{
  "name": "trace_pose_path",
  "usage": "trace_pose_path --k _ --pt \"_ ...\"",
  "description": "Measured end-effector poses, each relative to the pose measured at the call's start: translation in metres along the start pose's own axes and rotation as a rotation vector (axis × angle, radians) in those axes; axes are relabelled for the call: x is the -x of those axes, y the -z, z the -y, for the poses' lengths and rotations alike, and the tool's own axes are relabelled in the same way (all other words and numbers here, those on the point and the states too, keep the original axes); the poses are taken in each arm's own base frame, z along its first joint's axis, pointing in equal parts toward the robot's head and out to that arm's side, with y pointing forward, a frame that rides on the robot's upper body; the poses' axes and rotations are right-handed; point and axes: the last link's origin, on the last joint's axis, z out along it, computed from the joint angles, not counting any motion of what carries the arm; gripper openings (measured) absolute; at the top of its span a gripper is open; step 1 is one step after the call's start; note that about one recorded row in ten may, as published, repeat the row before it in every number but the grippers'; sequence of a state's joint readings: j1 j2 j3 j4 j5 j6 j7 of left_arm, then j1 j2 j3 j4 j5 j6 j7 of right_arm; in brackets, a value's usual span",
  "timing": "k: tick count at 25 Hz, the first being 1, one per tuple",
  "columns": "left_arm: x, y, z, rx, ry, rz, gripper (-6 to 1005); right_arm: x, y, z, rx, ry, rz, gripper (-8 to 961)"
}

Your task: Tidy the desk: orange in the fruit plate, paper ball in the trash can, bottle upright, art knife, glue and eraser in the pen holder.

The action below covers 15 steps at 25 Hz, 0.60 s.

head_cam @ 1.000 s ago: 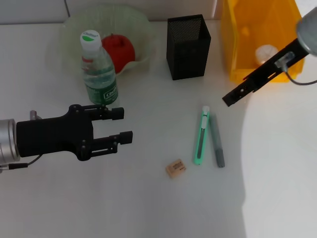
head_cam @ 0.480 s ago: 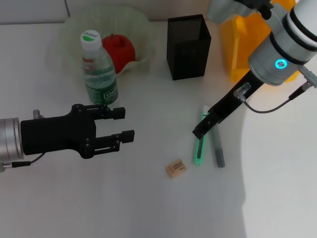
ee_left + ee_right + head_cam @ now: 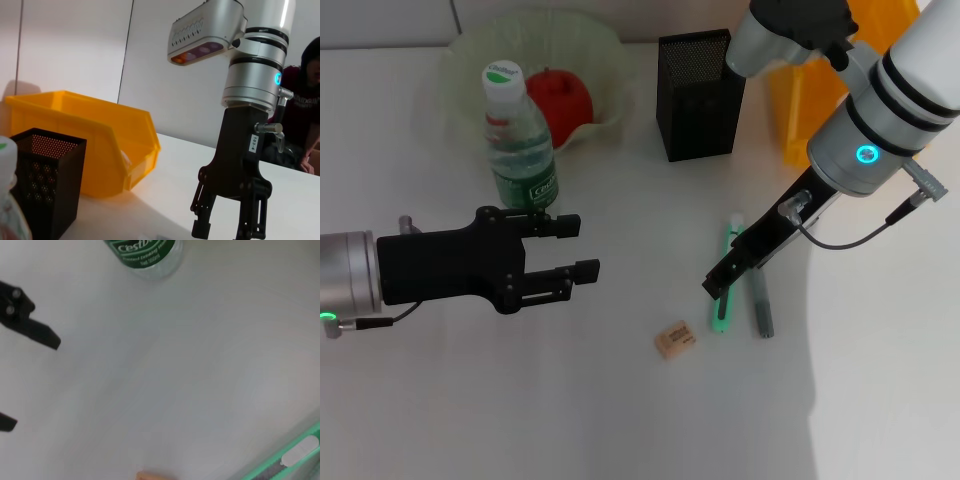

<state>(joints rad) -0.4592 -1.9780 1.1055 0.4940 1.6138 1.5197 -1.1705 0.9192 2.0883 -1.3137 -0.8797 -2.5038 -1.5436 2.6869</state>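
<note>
My right gripper (image 3: pixel 717 283) is open and hangs low over the middle of the green art knife (image 3: pixel 721 312). The left wrist view shows it (image 3: pixel 226 233) with its jaws apart. A grey glue stick (image 3: pixel 760 300) lies beside the knife. A tan eraser (image 3: pixel 675 340) lies to their front left. My left gripper (image 3: pixel 580 247) is open and empty, in front of the upright bottle (image 3: pixel 520 140). The orange (image 3: pixel 560 100) sits in the fruit plate (image 3: pixel 470 50). The black mesh pen holder (image 3: pixel 700 95) stands behind the knife. The paper ball is hidden.
The yellow bin (image 3: pixel 800 100) stands at the back right, partly behind my right arm, and shows in the left wrist view (image 3: pixel 75 135) beside the pen holder (image 3: pixel 45 185). The right wrist view shows the bottle's base (image 3: pixel 145 255), the knife (image 3: pixel 290 455) and a left gripper finger (image 3: pixel 30 325).
My right arm swung down and left from over the yellow bin to just above the art knife. My left gripper edged slightly right.
</note>
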Motion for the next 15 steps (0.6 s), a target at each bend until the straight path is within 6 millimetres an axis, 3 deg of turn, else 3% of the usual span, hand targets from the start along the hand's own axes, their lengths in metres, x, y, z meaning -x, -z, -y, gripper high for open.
trace_pose_path --k 8,15 --pt "0.000 -0.005 0.000 -0.001 -0.004 0.004 612 0.001 -0.019 0.003 0.006 -0.028 0.021 815" --pt "0.000 -0.006 0.000 -0.002 -0.005 0.003 612 0.001 -0.021 0.002 0.002 -0.030 0.010 815"
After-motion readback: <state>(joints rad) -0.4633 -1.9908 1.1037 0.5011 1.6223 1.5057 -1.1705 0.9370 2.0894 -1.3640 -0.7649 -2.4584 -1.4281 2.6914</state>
